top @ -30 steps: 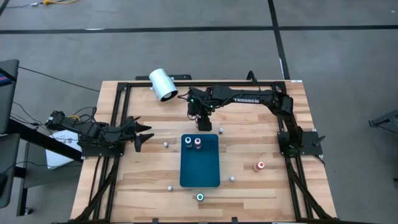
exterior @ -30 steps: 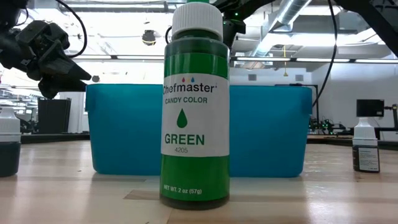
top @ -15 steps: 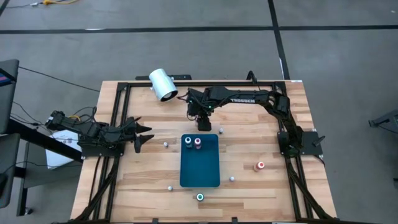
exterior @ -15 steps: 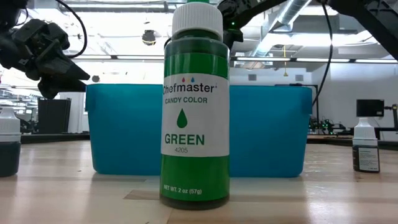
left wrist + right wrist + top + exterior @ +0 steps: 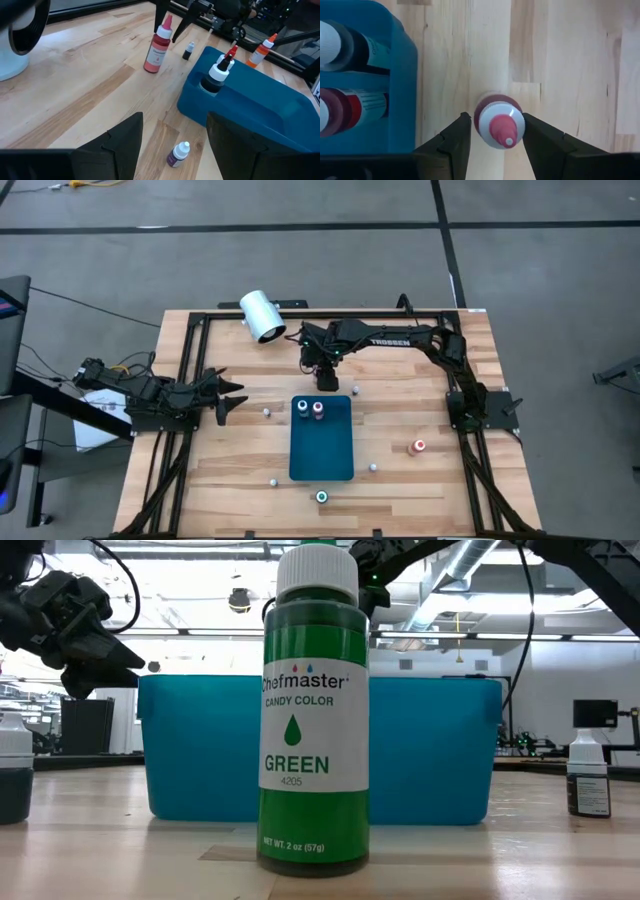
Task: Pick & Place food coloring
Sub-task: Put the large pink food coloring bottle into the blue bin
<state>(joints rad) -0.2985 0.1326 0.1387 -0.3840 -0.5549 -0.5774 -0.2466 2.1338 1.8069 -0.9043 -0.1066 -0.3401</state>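
Directly beneath the right tool [image 5: 492, 131] stands the red-tipped food coloring bottle [image 5: 499, 121], upright on the bare worktop [image 5: 560, 60] just beside the blue bin [image 5: 402, 75]. The right wrist view looks straight down on its cone nozzle, which sits between the two dark fingers [image 5: 451, 142]; these are spread on either side of the cap and do not grip it, and whether they touch it cannot be told. From the left wrist view the same bottle [image 5: 157, 46] shows as a slim red body with a pointed tip.

Two bottles already stand inside the bin [image 5: 322, 442], one white-capped [image 5: 303, 407] and one reddish [image 5: 318, 408]. Others remain loose on the worktop: a green one [image 5: 322, 497] in front of the bin, an orange one [image 5: 419, 446] well apart to the right, and several small pale ones. In the low view the green bottle [image 5: 313, 710] fills the foreground, labelled candy color.

Handling, as a judgement: the bottle looks light, made of stiff smooth plastic, tall for its base and so easily tipped. Hold is best taken on the shoulder or cap collar, below the tapering nozzle, where the fingers find parallel sides.

The left tool [image 5: 228, 396] waits, fingers apart, above the worktop's left side, near a white cylinder [image 5: 262, 316] at the rear.
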